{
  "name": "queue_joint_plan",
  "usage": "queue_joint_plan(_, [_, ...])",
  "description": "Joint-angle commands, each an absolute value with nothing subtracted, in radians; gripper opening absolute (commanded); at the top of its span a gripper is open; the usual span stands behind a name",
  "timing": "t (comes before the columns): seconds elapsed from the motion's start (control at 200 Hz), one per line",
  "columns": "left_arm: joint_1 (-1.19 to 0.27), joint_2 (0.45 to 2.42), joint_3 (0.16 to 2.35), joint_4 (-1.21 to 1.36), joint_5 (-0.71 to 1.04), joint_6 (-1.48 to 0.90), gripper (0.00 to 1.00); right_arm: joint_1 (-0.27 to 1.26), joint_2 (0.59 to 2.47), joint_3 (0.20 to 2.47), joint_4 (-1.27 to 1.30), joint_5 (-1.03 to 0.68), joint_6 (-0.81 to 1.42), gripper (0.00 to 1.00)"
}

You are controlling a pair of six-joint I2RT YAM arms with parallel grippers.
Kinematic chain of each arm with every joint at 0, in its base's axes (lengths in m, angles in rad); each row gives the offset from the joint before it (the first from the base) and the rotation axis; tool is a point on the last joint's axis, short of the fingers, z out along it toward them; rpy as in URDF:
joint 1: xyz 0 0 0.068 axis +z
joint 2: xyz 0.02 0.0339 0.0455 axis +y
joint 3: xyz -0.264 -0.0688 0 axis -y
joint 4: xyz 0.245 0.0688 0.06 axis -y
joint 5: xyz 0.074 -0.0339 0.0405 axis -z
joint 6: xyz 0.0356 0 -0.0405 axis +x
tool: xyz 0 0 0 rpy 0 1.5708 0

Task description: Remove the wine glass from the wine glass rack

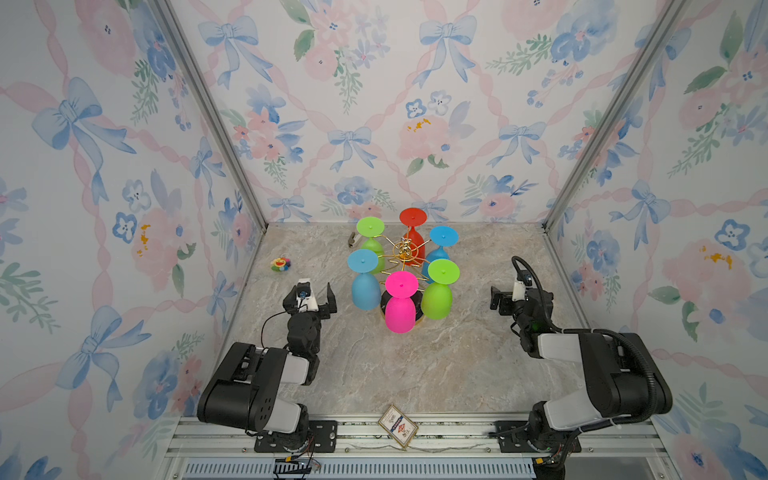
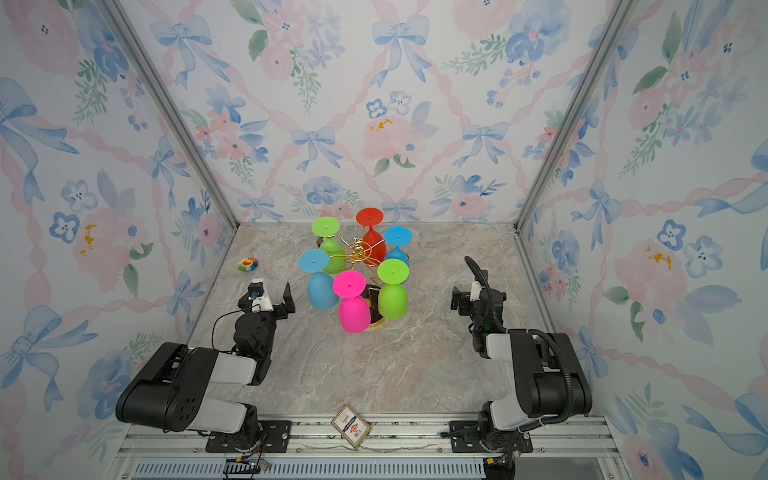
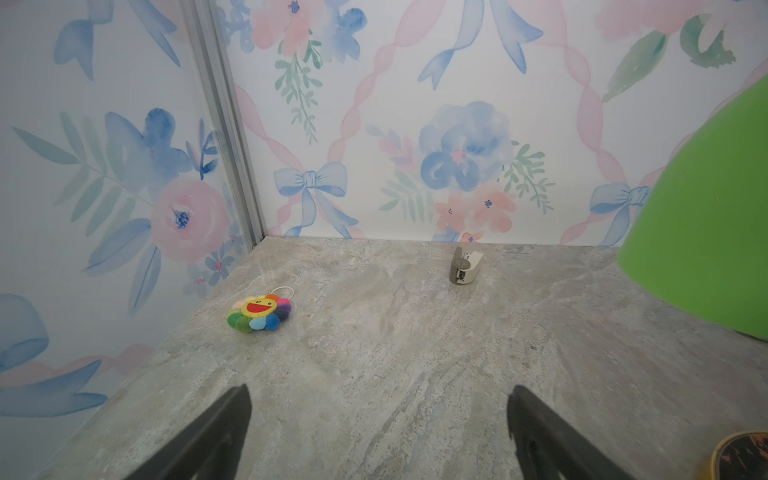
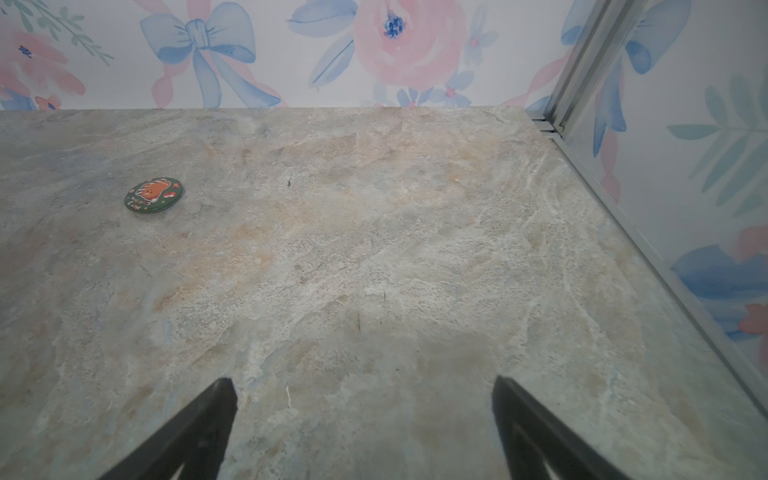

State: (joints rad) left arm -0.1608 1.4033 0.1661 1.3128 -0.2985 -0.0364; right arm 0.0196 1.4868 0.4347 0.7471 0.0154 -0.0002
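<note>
With left gripper (image 3: 380,392) and right gripper (image 4: 363,381) both gaping empty, the pink wine glass (image 1: 400,313) at 6 o'clock on the wine glass rack (image 1: 405,249) looks like light, slick plastic, so I'd pinch its bowl.

Wine glass rack (image 1: 405,250): thin gold wire, polished metal w/ bright glints. Its base (image 2: 371,307) is black w/ some sheen and a gold rim. Glasses on it are opaque, smooth, plastic-looking, satin rather than clear, e.g. pink wine glass (image 1: 400,311) at rack's 6 o'clock, green wine glass (image 1: 437,300) at 4, blue wine glass (image 1: 365,293) at 8. Worktop (image 1: 395,365): stone-look, grey-beige veining, low sheen. Walls: matt floral print. Corner posts (image 1: 216,124): brushed aluminium. Plush flower (image 3: 259,312): fuzzy cloth pom-poms. Round badge (image 4: 153,195): glossy green. Small gadget (image 3: 465,266): beige/grey matt plastic. Left claw (image 3: 379,390) and right claw (image 4: 362,380): matt black fingers. Arm shells (image 1: 249,399): smooth black & grey plastic.
</note>
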Motion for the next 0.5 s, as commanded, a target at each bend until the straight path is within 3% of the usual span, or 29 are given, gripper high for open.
queue_joint_plan(0.0, [-0.180, 1.314, 0.149, 1.228, -0.360, -0.035, 0.98, 0.025, 1.425, 0.500, 0.598, 0.038, 0.011, 0.97])
queue_joint_plan(0.12, [-0.198, 1.218, 0.166, 1.142, -0.400, -0.042, 0.98, 0.040, 1.386, 0.536, 0.498, 0.078, 0.018, 0.97])
queue_joint_plan(0.495, [-0.259, 1.083, 0.449, 0.519, -0.400, -0.209, 0.98, 0.067, 1.229, 0.762, -0.008, 0.125, 0.131, 0.97])
